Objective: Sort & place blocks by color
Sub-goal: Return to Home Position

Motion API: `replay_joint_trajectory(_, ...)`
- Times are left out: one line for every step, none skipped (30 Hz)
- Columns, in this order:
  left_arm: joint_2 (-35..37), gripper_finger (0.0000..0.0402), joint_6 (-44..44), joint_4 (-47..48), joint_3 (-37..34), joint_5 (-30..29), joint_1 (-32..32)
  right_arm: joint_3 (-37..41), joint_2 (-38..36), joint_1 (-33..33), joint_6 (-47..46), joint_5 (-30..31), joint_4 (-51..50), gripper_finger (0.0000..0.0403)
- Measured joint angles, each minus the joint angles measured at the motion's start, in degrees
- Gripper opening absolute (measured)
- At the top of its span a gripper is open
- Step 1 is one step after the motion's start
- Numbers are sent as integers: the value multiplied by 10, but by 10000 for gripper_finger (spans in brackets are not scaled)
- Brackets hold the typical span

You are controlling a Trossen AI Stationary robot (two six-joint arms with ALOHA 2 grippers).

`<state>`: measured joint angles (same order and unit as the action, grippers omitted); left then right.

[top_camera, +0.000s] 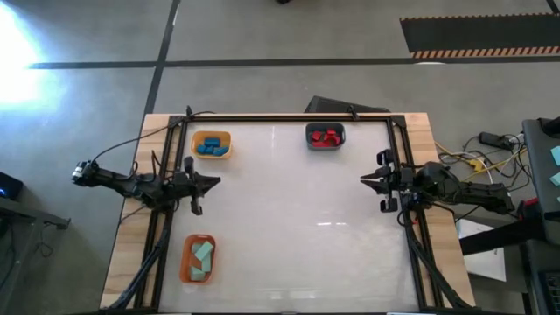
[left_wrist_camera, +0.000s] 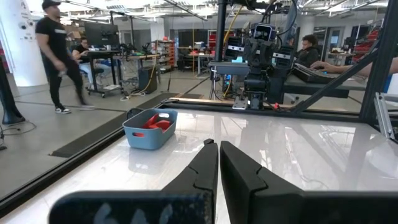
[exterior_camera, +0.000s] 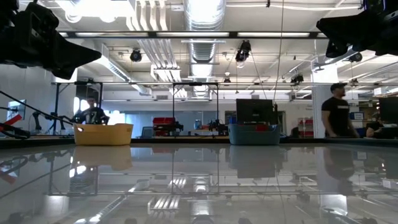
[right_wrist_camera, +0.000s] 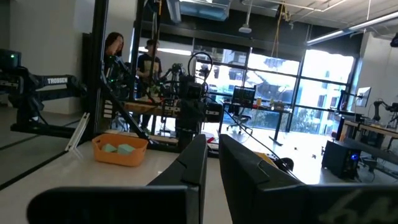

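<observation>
Sorting is being judged complete: blue blocks point(top_camera: 210, 147) in far-left yellow tray point(top_camera: 213, 134), red blocks point(top_camera: 325, 136) in far dark tray point(top_camera: 308, 136), mint blocks point(top_camera: 201, 255) in near-left orange tray point(top_camera: 185, 262). The left tool point(top_camera: 213, 182) and right tool point(top_camera: 366, 181) are being held closed, empty.

A grey concrete floor point(top_camera: 289, 35) crossed by dark lines carries a black mat edged in hazard stripes point(top_camera: 477, 35). Silver ventilation ducts point(exterior_camera: 200, 15) and bright strip lights point(exterior_camera: 93, 7) run overhead. Tall windows point(right_wrist_camera: 280, 81) let in daylight. A person in black point(exterior_camera: 336, 111) stands among distant workbenches point(exterior_camera: 199, 132).
</observation>
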<state>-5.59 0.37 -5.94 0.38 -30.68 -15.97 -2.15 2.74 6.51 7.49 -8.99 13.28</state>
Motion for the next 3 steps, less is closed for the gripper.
replay_joint_trajectory(0,0,0,0,0,0,0,0,0,0,0,0,0,34)
replay_joint_trajectory(0,0,0,0,0,0,0,0,0,0,0,0,0,34)
replay_joint_trajectory(0,0,0,0,0,0,0,0,0,0,0,0,0,34)
